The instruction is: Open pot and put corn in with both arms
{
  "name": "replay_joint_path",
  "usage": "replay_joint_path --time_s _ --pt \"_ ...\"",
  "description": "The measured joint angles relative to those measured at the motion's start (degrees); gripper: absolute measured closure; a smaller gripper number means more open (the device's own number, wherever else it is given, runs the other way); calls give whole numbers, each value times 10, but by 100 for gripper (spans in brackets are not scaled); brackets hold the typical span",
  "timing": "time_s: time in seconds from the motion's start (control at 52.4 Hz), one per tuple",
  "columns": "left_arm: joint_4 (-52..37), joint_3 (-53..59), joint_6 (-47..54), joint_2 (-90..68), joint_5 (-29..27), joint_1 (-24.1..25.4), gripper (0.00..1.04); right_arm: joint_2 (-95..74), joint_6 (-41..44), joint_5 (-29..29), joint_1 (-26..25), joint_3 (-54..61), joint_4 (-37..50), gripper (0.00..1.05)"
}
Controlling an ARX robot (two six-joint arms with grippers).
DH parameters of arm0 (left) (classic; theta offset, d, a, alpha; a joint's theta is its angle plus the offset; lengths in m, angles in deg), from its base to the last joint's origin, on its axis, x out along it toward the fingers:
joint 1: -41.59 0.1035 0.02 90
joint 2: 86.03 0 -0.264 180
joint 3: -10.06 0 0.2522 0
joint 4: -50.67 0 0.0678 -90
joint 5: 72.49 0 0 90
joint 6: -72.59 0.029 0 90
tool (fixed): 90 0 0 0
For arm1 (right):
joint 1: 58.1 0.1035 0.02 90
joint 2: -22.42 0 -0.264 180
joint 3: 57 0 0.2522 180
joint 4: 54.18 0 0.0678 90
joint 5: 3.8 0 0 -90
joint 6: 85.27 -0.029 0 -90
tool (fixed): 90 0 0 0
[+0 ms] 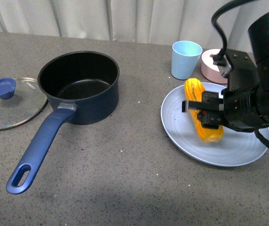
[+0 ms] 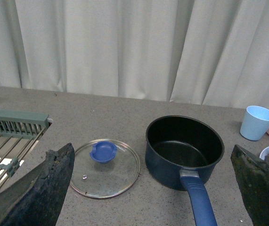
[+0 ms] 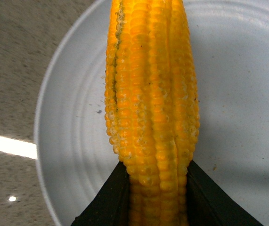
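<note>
The navy pot (image 1: 80, 87) stands open on the table, its black inside empty and its long blue handle (image 1: 37, 150) pointing toward me. Its glass lid (image 1: 9, 103) with the blue knob lies flat on the table just left of it. Pot (image 2: 183, 150) and lid (image 2: 105, 167) also show in the left wrist view, between the spread fingers (image 2: 40, 188) of my open left gripper (image 2: 155, 188). My right gripper (image 1: 205, 113) is shut on the corn (image 1: 202, 113), which lies on the light blue plate (image 1: 181, 129). The right wrist view shows the corn (image 3: 153, 103) clamped between both black jaws.
A light blue cup (image 1: 186, 59) and a pink bowl (image 1: 212, 66) stand behind the plate. A grey-green dish rack (image 2: 12, 141) shows far left in the left wrist view. A curtain hangs behind the table.
</note>
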Motion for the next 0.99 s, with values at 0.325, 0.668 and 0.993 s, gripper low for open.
replay_joint_path --time_s 0.325,0.668,0.993 --pt "0 0 0 0 0 0 6 43 -93 -134 26 -54 7 86" --pt "0 0 0 0 0 0 6 -52 -178 -159 127 -278 -77 87" --pt "0 0 0 0 0 0 6 -155 -188 -143 162 -423 -154 89"
